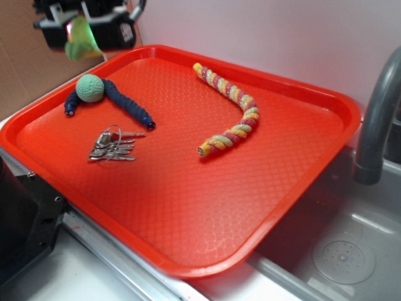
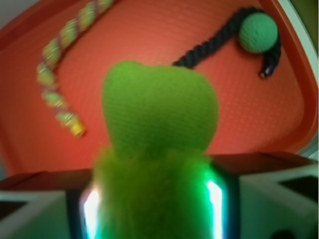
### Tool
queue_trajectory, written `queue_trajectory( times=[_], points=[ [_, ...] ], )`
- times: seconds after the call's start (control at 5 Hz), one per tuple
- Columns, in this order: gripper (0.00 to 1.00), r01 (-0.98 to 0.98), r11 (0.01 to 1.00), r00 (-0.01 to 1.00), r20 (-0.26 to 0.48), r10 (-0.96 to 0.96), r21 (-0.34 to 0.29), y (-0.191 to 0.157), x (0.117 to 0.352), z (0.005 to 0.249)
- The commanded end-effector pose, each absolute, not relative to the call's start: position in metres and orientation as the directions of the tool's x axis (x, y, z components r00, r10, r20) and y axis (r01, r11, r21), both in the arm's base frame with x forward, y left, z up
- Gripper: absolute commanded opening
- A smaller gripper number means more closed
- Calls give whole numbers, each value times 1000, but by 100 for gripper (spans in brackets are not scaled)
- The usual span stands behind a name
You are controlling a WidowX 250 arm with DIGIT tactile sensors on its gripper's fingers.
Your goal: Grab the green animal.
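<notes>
The green animal (image 1: pixel 80 39) is a fuzzy lime plush held in my gripper (image 1: pixel 81 30) high above the far left corner of the red tray (image 1: pixel 301 188). In the wrist view the green animal (image 2: pixel 159 114) fills the middle, clamped between the lit jaws of my gripper (image 2: pixel 154 206), with its smooth rounded part pointing away from the camera. My gripper is shut on it, well clear of the tray surface.
A teal knitted ball (image 1: pixel 90 88) rests on a dark blue rope (image 1: pixel 128 106) at the tray's far left. A bunch of keys (image 1: pixel 113 146) lies in front of them. A yellow-pink twisted rope (image 1: pixel 232 113) lies mid-tray. A grey tap (image 1: pixel 376 119) and sink are at right.
</notes>
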State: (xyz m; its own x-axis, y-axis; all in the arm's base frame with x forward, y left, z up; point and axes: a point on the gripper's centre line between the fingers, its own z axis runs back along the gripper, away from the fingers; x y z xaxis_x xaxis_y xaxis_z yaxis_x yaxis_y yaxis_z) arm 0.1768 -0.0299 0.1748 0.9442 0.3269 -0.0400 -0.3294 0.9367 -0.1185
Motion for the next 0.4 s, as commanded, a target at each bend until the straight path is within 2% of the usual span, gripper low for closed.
queue_trajectory(
  times=[0.0,0.2],
  points=[
    [0,-244,961,959,113,259,-128,-27,158,215],
    [0,-305,945,947,64,314,-115,-19,163,214]
  ],
)
